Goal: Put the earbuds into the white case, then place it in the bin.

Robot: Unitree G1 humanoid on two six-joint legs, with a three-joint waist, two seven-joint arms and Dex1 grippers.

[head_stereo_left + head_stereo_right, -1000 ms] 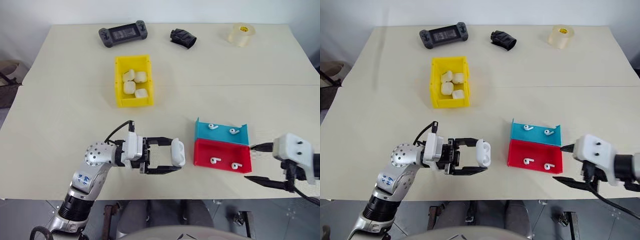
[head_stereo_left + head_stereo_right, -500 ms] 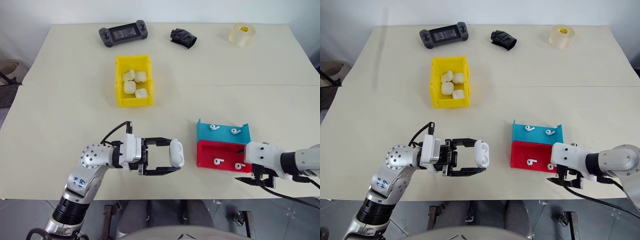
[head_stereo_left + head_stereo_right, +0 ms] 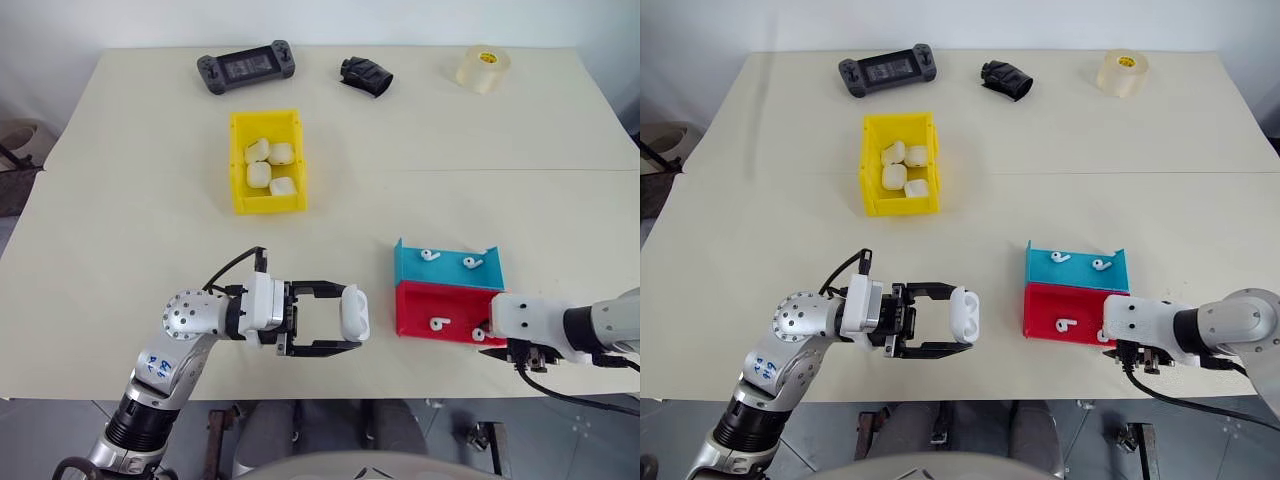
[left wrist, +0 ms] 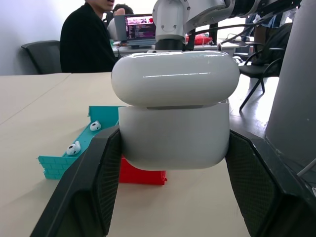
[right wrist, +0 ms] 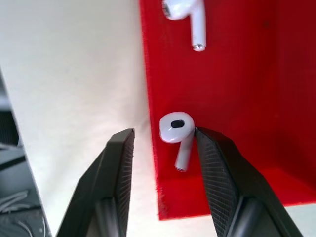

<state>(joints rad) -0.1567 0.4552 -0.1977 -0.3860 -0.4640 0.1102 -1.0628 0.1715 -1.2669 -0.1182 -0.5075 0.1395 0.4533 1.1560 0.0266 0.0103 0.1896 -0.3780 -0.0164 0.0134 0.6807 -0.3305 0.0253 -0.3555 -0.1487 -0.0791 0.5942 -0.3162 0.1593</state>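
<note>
Your white case (image 3: 355, 311) sits low and centre-left in the head views, pinched between the left gripper (image 3: 340, 318)'s two black fingers and held above the table (image 3: 150, 230). In the right head view its lid is open and its two sockets look empty, so I judge no earbud has gone in yet.

The earbuds are not yet collected. Two lie in the red tray (image 3: 420, 300) at lower right, and two more in the teal tray (image 3: 445, 272) just behind it. In the right wrist view the right gripper (image 5: 163, 163) straddles the tray's near edge, its jaws part open: one finger (image 5: 217, 168) touches or nearly touches the nearer earbud (image 5: 177, 134), the other stands outside the tray wall. Nothing is gripped there yet; the second red-tray earbud (image 5: 190, 17) lies further in.

The yellow bin (image 3: 240, 190), upper left of centre, already holds four white cases (image 3: 268, 166).

So you are early: picking, loading the case and binning it all remain.
</note>
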